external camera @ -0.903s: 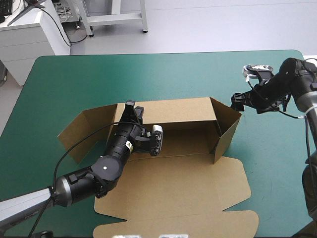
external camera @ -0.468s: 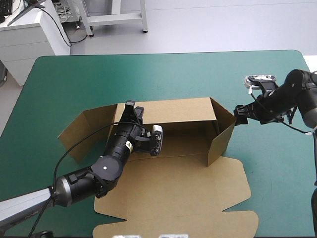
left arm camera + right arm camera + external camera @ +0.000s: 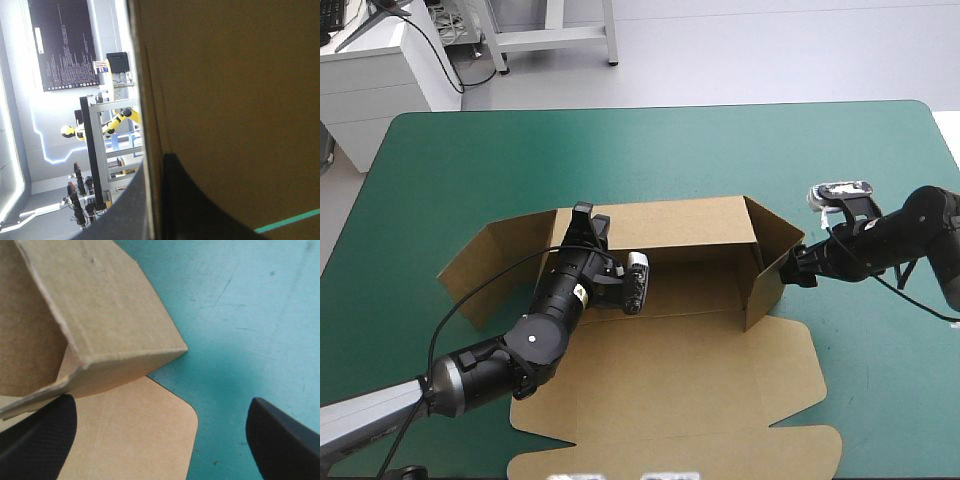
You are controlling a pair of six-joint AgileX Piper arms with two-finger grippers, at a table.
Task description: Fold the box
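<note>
One brown box (image 3: pixel 700 390) is lying mid-frame, open teal-green table (image 3: pixel 470 160) showing above and right. Two grippers: left gripper (image 3: pixel 583 212) is pinching its back wall, right gripper (image 3: pixel 799 270) is hovering, spread, beside its right wall.

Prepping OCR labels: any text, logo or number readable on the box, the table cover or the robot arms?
Brown cut-board box: plain board, no print in any view.
Small pale label on the black left arm: too small to read.
Teal-green table cover: no text.
</note>
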